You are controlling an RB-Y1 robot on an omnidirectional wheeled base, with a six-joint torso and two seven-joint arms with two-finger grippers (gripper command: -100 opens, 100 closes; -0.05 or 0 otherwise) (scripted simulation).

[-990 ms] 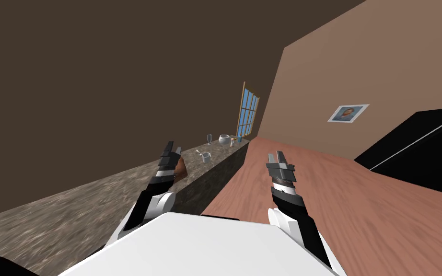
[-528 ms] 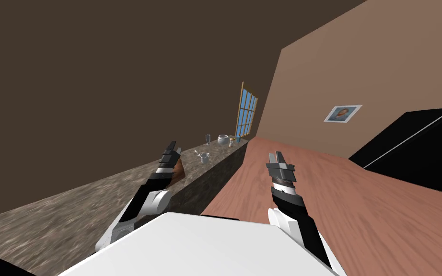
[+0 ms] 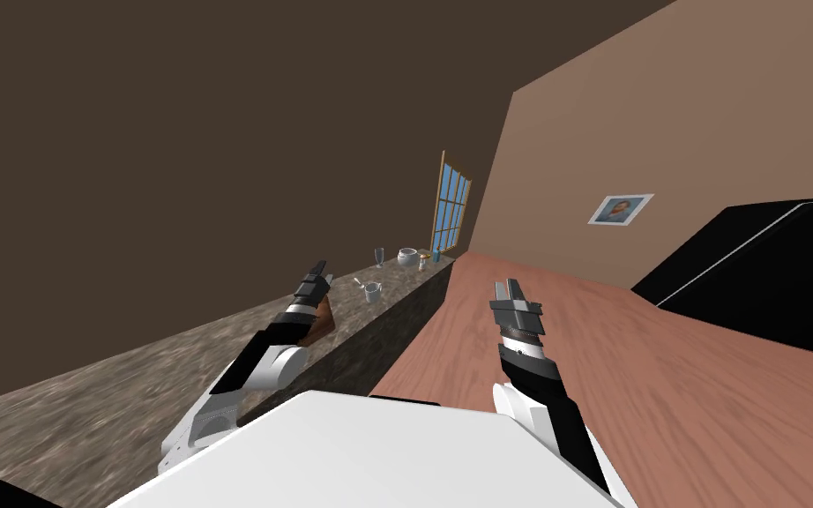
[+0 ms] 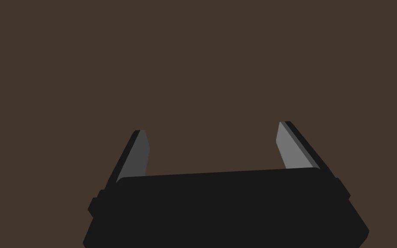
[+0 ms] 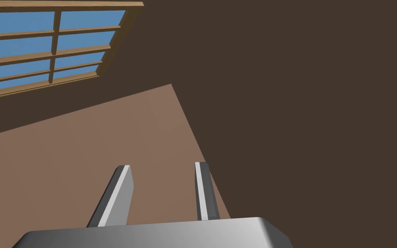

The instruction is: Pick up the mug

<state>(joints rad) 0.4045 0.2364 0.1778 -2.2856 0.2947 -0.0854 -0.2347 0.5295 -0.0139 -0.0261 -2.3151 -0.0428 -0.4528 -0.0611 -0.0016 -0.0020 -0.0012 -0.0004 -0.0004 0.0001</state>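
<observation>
A small pale grey mug [image 3: 372, 292] stands on the mottled stone counter [image 3: 131, 388], near its edge. My left gripper [image 3: 319, 268] hangs over the counter, short of the mug and slightly left of it. In the left wrist view the left gripper [image 4: 212, 127] is open, with nothing between its fingers [image 4: 139, 150], and faces a dark brown wall. My right gripper [image 3: 510, 288] is held over the wooden floor, right of the counter. In the right wrist view the right gripper [image 5: 163, 165] is open by a narrower gap and holds nothing.
A brown object [image 3: 320, 321] lies on the counter under my left forearm. A small utensil [image 3: 358, 283] lies by the mug. Farther along stand a glass [image 3: 379, 256], a white bowl [image 3: 407, 257] and small items [image 3: 436, 256]. The wooden floor [image 3: 660, 388] spreads to the right.
My left arm has stretched out over the counter, elbow swinging left, and its gripper has edged toward the mug. The head view has shifted slightly. The right arm holds still.
</observation>
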